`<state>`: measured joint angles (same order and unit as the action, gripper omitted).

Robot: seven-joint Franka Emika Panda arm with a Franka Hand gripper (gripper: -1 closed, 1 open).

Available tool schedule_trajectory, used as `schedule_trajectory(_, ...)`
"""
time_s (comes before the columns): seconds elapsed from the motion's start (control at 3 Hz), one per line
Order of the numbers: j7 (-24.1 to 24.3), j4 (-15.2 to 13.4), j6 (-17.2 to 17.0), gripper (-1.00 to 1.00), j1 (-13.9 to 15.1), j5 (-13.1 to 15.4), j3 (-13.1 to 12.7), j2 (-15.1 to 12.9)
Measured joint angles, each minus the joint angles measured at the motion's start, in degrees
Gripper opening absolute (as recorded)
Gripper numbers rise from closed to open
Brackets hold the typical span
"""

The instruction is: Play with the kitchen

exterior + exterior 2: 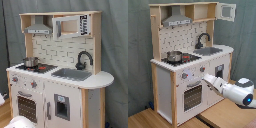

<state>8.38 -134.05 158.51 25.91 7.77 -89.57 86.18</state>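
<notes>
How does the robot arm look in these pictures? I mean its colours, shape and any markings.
In the second exterior view, the arm is white, with thick rounded segments. A dark ring and a blue spot mark the joint at the lower right. It narrows toward the kitchen. In the first exterior view, only a blurry white rounded part shows at the bottom edge. No cables or lettering can be made out.
</notes>
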Motion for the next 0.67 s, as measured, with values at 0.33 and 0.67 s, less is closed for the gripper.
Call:
schedule_trajectory(0.33,6.5,1.8,0.1,1.0,2.3,0.0,-0.3,0.2)
schedule_trajectory(0.67,11.9,3.5,0.2,1.0,4.6,0.0,-0.3,0.3)
